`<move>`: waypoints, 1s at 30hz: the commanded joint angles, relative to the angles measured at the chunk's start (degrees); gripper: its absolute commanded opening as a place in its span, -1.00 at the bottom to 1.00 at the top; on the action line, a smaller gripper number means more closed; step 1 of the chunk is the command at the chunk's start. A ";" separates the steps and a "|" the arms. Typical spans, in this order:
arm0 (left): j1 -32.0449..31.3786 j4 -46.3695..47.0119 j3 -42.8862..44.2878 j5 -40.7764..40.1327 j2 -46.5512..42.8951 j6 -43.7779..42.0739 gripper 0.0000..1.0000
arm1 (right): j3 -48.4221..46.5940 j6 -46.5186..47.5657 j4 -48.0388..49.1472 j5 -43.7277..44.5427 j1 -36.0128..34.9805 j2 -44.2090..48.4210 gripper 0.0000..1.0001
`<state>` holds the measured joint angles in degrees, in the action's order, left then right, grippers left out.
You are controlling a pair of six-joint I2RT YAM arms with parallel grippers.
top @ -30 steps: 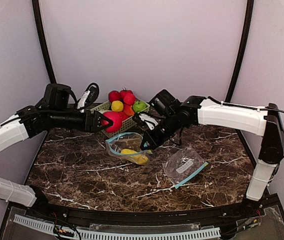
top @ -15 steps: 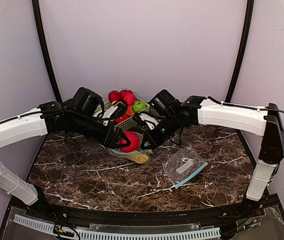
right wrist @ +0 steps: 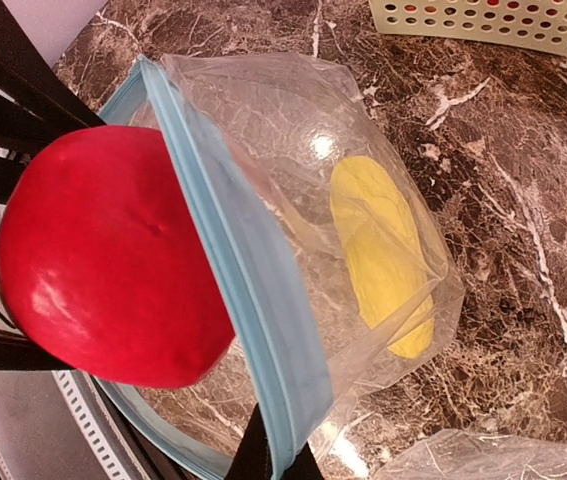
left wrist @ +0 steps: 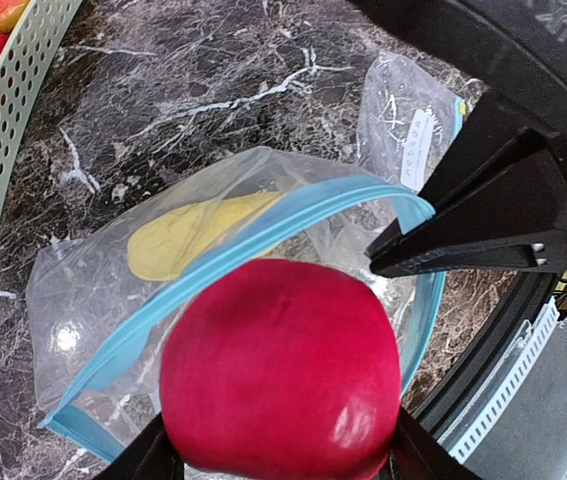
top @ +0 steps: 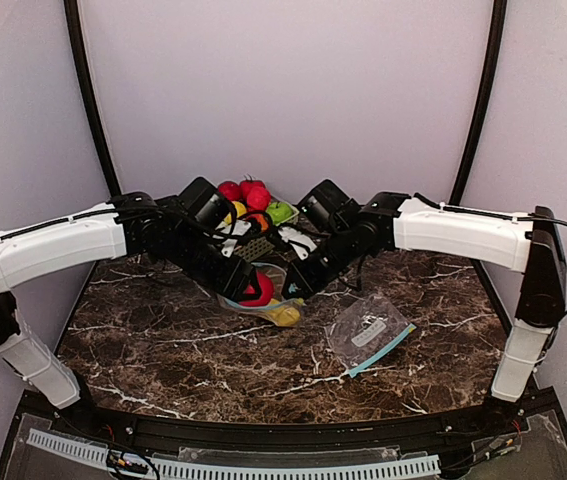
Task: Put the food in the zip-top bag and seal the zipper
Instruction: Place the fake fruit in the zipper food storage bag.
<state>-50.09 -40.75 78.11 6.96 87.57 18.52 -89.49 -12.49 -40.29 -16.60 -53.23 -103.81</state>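
Observation:
My left gripper (left wrist: 278,455) grips a glossy red apple (left wrist: 278,370) and holds it at the open mouth of a clear zip-top bag with a blue zipper rim (left wrist: 263,235). A yellow fruit (left wrist: 183,235) lies inside the bag. My right gripper (right wrist: 273,462) is shut on the bag's blue rim (right wrist: 233,290) and holds the mouth open; the apple (right wrist: 103,270) sits within that rim. In the top view the apple (top: 257,290), bag (top: 275,304) and both grippers meet mid-table.
A pale green basket (top: 266,246) at the back holds several more toy foods: red, yellow, orange, green. A second clear bag (top: 368,330) lies flat to the right of the first. The basket's wall (left wrist: 3,120) shows behind the bag.
My left arm has carried the red apple from beside the basket rightward and down to the bag's mouth. My right gripper has kept hold of the rim, barely moving.

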 commanded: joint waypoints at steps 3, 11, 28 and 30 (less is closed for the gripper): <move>-0.91 -8.46 2.52 -10.51 2.29 -0.05 0.20 | -1.89 0.76 0.46 1.06 -0.37 -1.61 -1.00; -1.82 -9.18 1.07 -17.73 3.29 2.17 0.20 | -2.55 -0.26 0.19 0.00 -0.72 -2.74 -1.00; -2.29 -6.79 -4.10 -24.58 3.38 5.30 0.54 | -3.76 -1.83 0.53 -0.72 -1.76 -3.95 -1.00; -2.30 -6.97 -4.32 -25.21 3.35 5.49 0.58 | -3.84 -1.92 0.54 -0.78 -1.74 -3.94 -1.00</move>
<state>-52.38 -45.89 75.26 -14.87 91.35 23.11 -91.66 -14.04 -39.88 -16.95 -54.76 -107.18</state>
